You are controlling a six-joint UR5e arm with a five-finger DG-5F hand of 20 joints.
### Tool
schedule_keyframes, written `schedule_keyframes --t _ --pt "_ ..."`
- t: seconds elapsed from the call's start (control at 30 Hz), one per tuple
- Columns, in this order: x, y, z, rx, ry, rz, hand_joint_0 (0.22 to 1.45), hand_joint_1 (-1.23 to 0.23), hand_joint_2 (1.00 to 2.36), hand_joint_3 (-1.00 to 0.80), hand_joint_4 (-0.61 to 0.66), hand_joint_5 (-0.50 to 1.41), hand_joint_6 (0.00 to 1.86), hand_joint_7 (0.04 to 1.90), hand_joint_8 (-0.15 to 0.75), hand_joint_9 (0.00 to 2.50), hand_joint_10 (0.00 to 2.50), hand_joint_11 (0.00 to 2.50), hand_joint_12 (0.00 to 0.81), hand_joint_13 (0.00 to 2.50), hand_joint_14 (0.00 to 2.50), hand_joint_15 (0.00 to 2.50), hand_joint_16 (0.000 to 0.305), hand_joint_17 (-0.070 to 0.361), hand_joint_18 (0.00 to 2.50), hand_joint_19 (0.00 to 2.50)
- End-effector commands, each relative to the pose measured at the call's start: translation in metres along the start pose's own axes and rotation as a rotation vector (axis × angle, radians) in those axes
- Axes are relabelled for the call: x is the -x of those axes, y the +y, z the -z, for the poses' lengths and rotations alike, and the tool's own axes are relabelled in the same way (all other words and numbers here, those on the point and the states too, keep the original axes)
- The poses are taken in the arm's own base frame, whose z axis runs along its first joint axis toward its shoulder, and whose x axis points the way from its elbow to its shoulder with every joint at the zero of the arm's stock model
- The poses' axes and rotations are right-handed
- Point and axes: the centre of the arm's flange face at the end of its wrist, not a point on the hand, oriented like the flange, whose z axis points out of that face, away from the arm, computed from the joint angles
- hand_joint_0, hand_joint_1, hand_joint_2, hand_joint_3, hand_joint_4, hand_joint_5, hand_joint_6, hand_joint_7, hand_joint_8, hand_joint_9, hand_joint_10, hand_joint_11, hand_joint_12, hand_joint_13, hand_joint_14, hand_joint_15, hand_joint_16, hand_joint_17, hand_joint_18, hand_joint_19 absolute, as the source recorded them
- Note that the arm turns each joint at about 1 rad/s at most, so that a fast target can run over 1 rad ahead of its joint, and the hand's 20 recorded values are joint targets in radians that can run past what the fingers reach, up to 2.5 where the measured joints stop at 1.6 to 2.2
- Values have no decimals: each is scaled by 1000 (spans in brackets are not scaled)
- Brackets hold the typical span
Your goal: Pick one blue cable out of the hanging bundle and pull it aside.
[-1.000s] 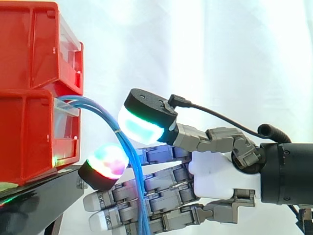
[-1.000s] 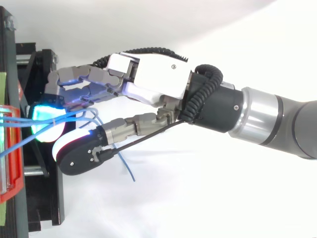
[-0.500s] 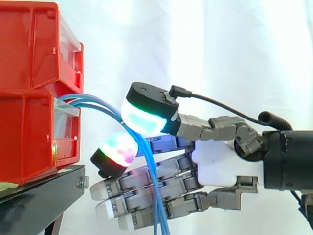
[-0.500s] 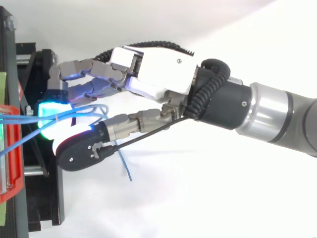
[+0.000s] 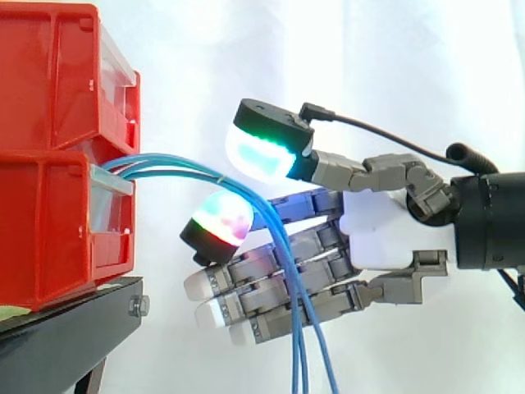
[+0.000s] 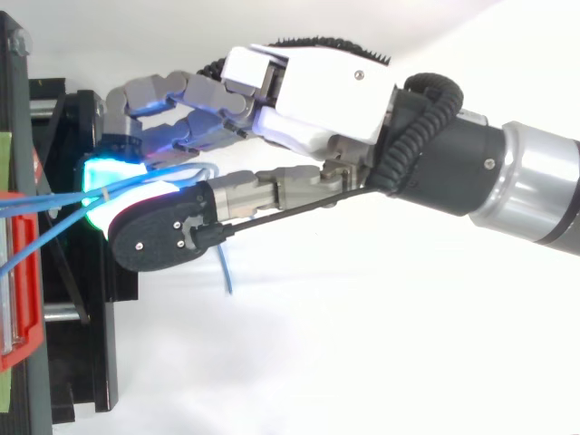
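- Where they leave the lower bin's (image 5: 49,230) front, the cables (image 5: 205,173) arc out past the stand's (image 5: 74,328) edge, then drop.
- The robot hand (image 5: 385,238) has its thumb and a finger pad (image 5: 220,220) closed on the bundle, about 3 strands.
- They look light, limp and slick, so pinch 1 strand firmly, low down where they fan apart.

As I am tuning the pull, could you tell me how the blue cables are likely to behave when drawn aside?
Probably floppy: the blue cables arch out of the red bin and hang limp past the hand. Likely light, being thin. Bunched closely, so neighbours may follow one pulled strand.
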Motion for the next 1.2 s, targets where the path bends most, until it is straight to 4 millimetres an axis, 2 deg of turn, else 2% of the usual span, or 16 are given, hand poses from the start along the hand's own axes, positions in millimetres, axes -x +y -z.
schedule_keyframes --t 0.0,0.23,0.4,0.6,0.73,0.93,1.17 --pt "5 12 4 -9 -2 15 583 -584 1008 -423 213 -112 659 1212 263 703 9 265 372 616 9 245 43 97 439 200" --pt "6 15 7 -27 0 26 584 -604 1019 -285 231 -163 843 1042 270 695 10 301 376 613 9 247 43 97 441 207" --pt "4 18 9 -24 1 25 587 -646 1022 -227 217 -166 867 1039 271 694 10 316 377 612 9 253 44 99 448 222" --pt "3 22 11 -31 3 25 600 -724 1023 -187 125 -171 875 1050 267 686 10 318 379 614 9 257 44 100 460 218" --pt "3 22 11 -32 2 26 634 -784 1026 -135 15 -182 899 1063 263 683 13 337 379 622 10 260 46 102 492 225" --pt "2 21 13 -42 4 29 695 -852 1031 -119 -72 -193 913 1140 255 695 11 359 376 651 10 266 46 102 533 209" --pt "1 20 14 -54 8 18 725 -857 1026 -188 -57 -199 924 1066 253 714 12 396 374 657 12 267 45 101 550 205"
